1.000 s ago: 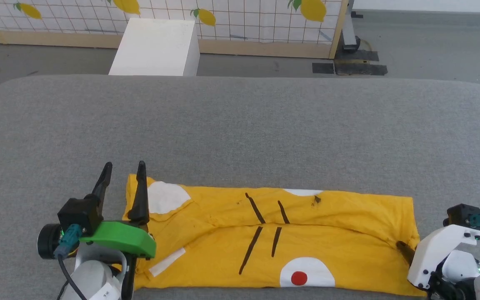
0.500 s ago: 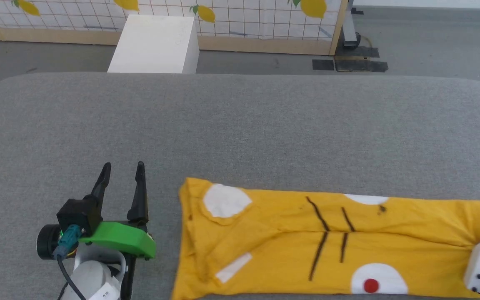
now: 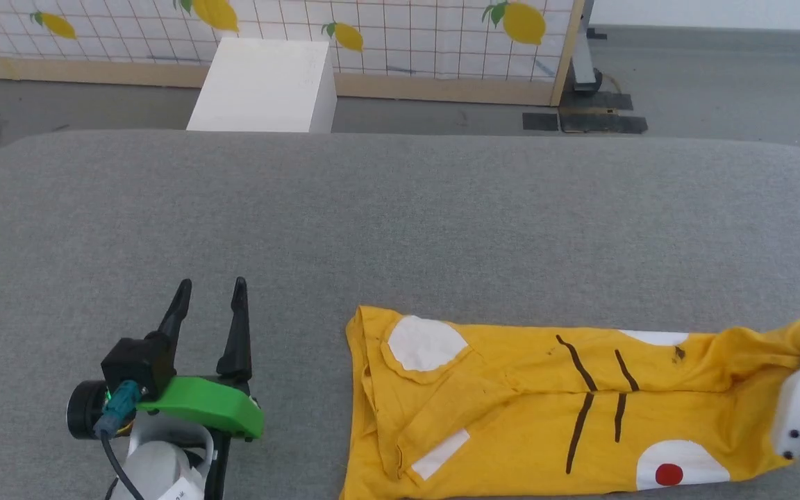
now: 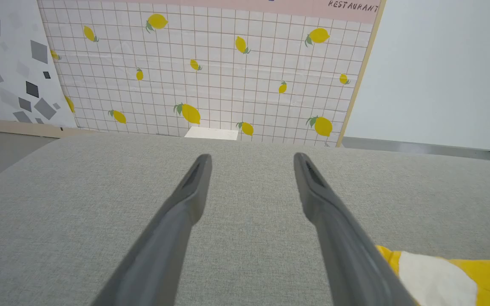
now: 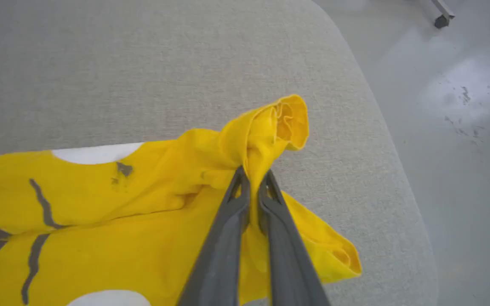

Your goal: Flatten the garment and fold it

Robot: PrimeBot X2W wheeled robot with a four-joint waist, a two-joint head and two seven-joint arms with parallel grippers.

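1. The shirt (image 3: pixel 546 417) lies on the grey pad (image 3: pixel 400 222) at 5 o'clock in the head view. Its long axis runs from 9 to 3, a crease runs along its middle, and its near edge sits at the pad's 6 o'clock rim.
2. The right gripper (image 5: pixel 253 176) has its jaws closed on the shirt's 3 o'clock end. The cloth there is bunched into a rolled tube just past the tips and appears raised off the pad.
3. The left gripper (image 3: pixel 211 288) is at 7 o'clock with its jaws wide open and holding nothing. It stands apart from the shirt's 9 o'clock end.
4. Risk of dragging: nothing anchors the 9 o'clock end, so a pull toward 3 would likely slide the whole shirt rather than stretch it flat.
5. Risk of overhang: the pinched end is near the pad's rounded 3 o'clock edge. More travel that way could carry cloth over the rim, and its weight may then pull the rest after it.
6. Risk of slipping: the jaws pinch a narrow gather of cloth, so a sharp tug could free it.
7. Risk of trapped layers: the gather probably holds more than one ply. Spreading from it may twist the end and keep the middle crease.
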